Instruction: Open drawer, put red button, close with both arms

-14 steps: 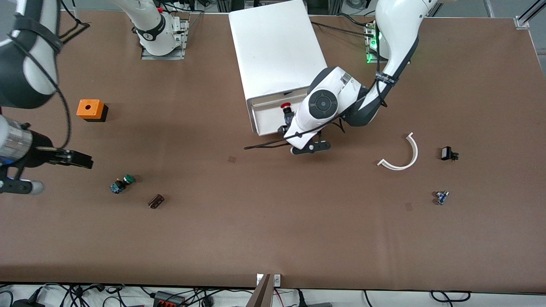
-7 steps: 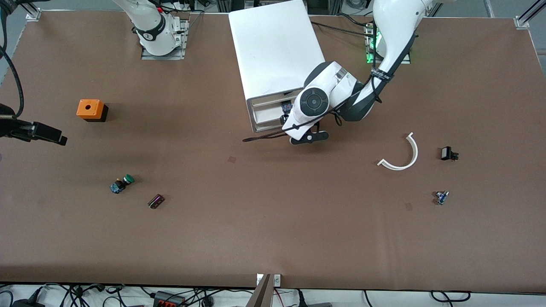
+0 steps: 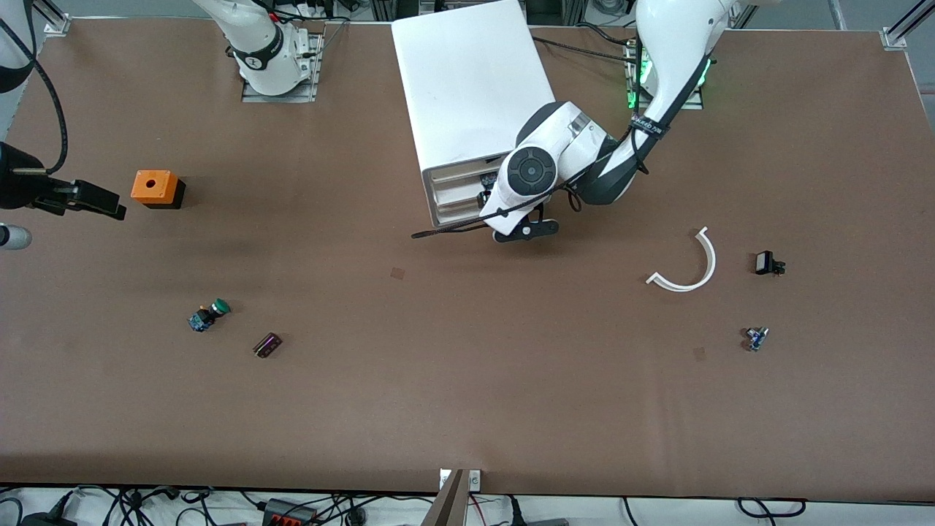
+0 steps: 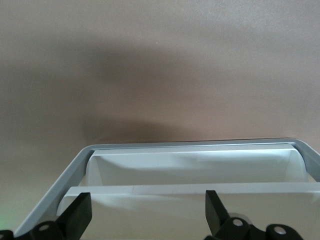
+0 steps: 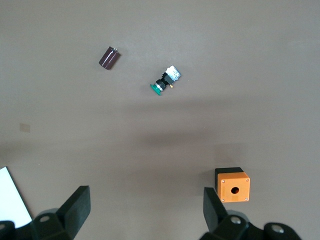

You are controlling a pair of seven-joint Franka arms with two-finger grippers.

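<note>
Green-capped button (image 3: pixel 209 315): lying on the worktop (image 3: pixel 467 394), nearest the camera, below and apart from the right gripper, beside a small dark part (image 3: pixel 267 345).

Right gripper (image 3: pixel 102 203): hanging over the worktop at the right arm's end, just beside the orange box (image 3: pixel 155 188); fingers spread wide and holding nothing, as the right wrist view shows. This arm is moving.

Left gripper (image 4: pixel 147 212): sitting at the drawer (image 3: pixel 459 191) front, fingers spread, nothing pinched between them.

Drawer: reading as nearly shut, its front almost level with the other fronts of the white cabinet (image 3: pixel 475 95), the left arm (image 3: pixel 540 175) covering one corner.

Red button: not showing in any view; judged to be inside the drawer, directly ahead of the left gripper, though that cannot be confirmed.

Risk: the push is coming from one arm at one end of the front, which could skew the tray and jam it, or shift the light cabinet.

Risk: a tall button could catch under the front above.
</note>
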